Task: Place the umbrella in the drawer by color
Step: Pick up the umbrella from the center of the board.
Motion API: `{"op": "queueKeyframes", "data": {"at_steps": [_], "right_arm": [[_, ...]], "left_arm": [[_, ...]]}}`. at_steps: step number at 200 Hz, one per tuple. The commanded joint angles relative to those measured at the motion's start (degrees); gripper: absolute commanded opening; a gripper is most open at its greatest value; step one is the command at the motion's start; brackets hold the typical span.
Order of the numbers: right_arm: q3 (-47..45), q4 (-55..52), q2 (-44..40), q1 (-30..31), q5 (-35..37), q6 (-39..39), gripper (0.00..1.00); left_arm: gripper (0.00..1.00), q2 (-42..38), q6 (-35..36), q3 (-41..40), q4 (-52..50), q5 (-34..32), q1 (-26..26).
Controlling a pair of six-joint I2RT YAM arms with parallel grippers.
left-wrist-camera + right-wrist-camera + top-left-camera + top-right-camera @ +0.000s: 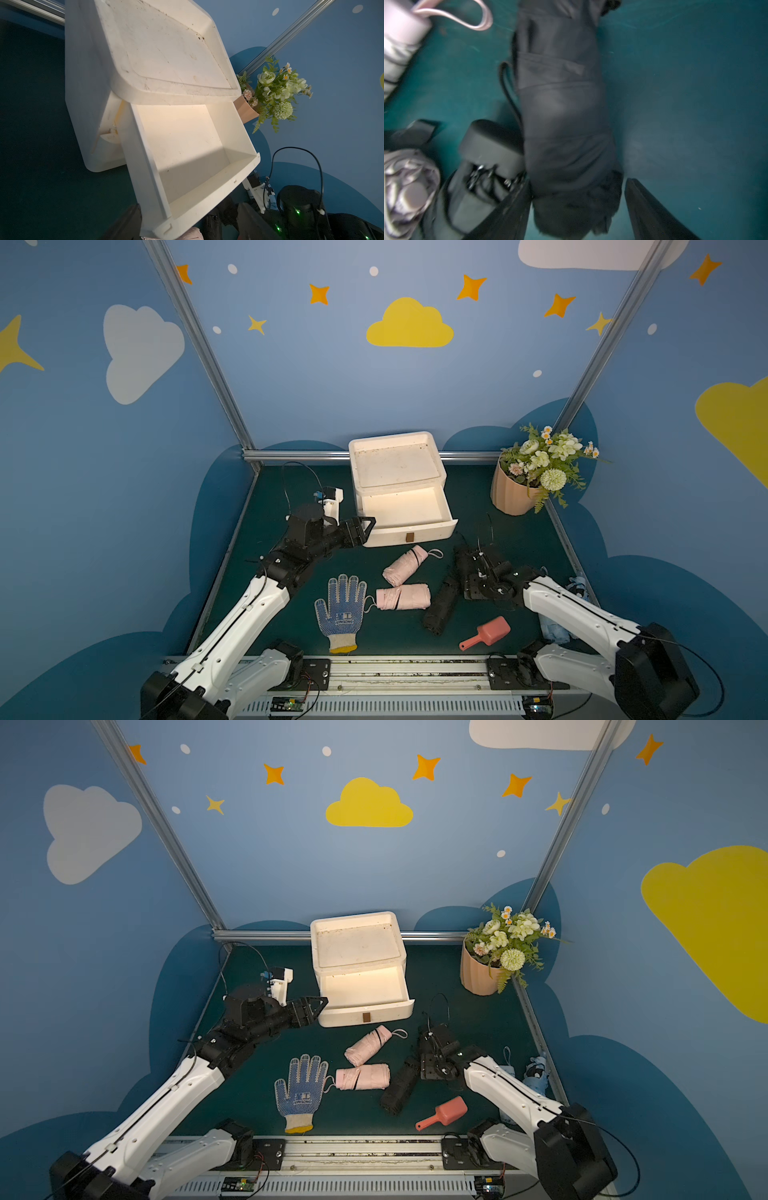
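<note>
Right gripper [577,182] spread wide, black umbrella [562,104] lying between its jaws, not clamped

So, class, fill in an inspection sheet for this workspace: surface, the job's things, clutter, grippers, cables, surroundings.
Surface: green mat, no spills seen.
Job's things: white drawer pulled open, empty; two pink umbrellas and a black umbrella on the mat; pale blue ones partly hidden behind the right arm.
Clutter: glove, scoop, flower pot.
Grippers: left gripper open at the drawer's front corner; right gripper open, straddling a second black umbrella.
Cables: black loops at both wrists, no snags seen.
Surroundings: blue walls with clouds and stars; metal frame.
</note>
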Motion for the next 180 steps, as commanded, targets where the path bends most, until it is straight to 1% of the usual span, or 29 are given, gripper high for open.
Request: {"op": "queueKeyframes", "data": {"at_steps": [1,28,32,44,56,65,89,98,113,120,129,133,155,162,180], "right_arm": [[1.0,2.3,2.6,-2.3,-3.5,0.0,0.75],[1.8,4.0,5.6,-4.8,-6.2,-0.3,0.75],[1.9,4.4,6.2,-5.1,-6.8,-0.5,0.75],[2.9,4.7,8.4,-5.9,-8.3,-1.0,0.75],[5.3,1.9,11.1,-6.6,-10.0,-2.5,0.74],[8.1,0.0,13.5,-7.1,-11.9,-5.6,0.73],[11.8,-2.7,19.8,-7.5,-11.9,-6.0,0.7],[13.3,-3.9,21.7,-7.6,-11.3,-5.9,0.66],[14.5,-4.7,23.2,-7.6,-9.8,-5.9,0.52],[14.6,-4.8,23.0,-7.5,-8.8,-5.6,0.48],[14.2,-4.7,21.7,-7.5,-7.0,-5.2,0.4],[13.9,-4.5,21.2,-7.4,-6.5,-5.1,0.37],[12.0,-4.3,14.8,-7.4,-0.8,-4.5,0.23],[11.4,-4.6,12.3,-7.5,1.0,-4.0,0.21],[11.3,-6.3,3.9,-7.2,5.0,-3.1,0.21]], "left_arm": [[0.78,-1.9,-0.4,-1.6,1.7,-1.4,-0.2],[0.79,-0.8,-0.6,-2.3,2.8,-0.1,-0.3],[0.79,-0.6,-0.8,-2.3,3.1,1.7,-0.3],[0.79,-0.2,-1.5,-2.5,3.9,2.7,-0.4],[0.79,-0.1,-1.9,-2.8,4.6,2.8,-0.5],[0.79,-0.2,-1.9,-3.2,5.0,2.4,-0.5],[0.79,-0.7,-1.8,-4.0,5.7,1.4,-0.7],[0.79,-0.6,-1.9,-4.2,5.8,1.3,-0.7],[0.79,-0.7,-2.0,-4.5,6.2,1.3,-1.0],[0.79,-0.6,-2.0,-4.6,6.4,1.3,-1.0],[0.79,-0.7,-2.0,-4.7,6.4,1.3,-1.2],[0.79,-0.8,-2.0,-4.7,6.4,1.4,-1.3],[0.79,-1.1,-1.6,-4.5,6.4,1.5,-1.9],[0.79,-1.2,-1.2,-4.3,6.4,1.6,-2.3],[0.8,-1.1,0.4,-3.3,6.4,1.7,-3.4]]}}
